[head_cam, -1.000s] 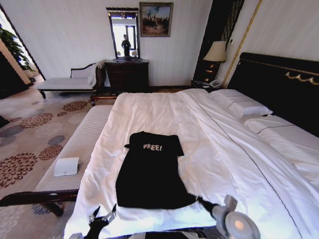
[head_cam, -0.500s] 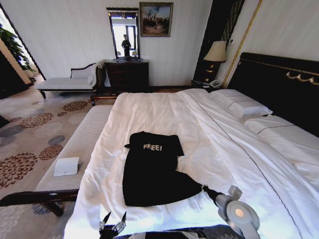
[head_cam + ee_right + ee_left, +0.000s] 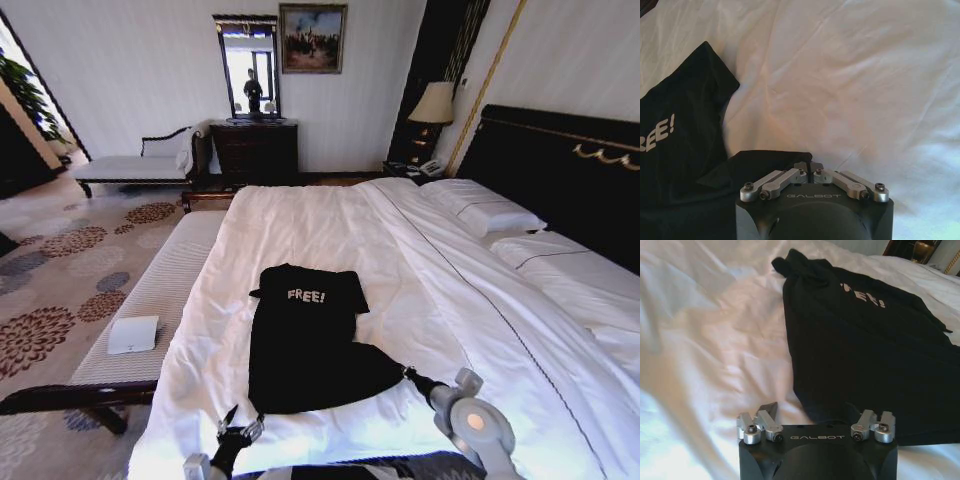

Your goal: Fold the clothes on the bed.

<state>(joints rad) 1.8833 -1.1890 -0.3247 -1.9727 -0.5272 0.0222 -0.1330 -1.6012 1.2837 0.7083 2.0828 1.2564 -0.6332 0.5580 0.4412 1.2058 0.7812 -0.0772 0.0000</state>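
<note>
L end effector nearer T-shirt hem

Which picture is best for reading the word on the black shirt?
The head view: the white "FREE!" lettering on the T-shirt reads whole and upright there. The left wrist view shows the letters faint and slanted; the right wrist view catches only "REE!" at the picture's edge.
</note>
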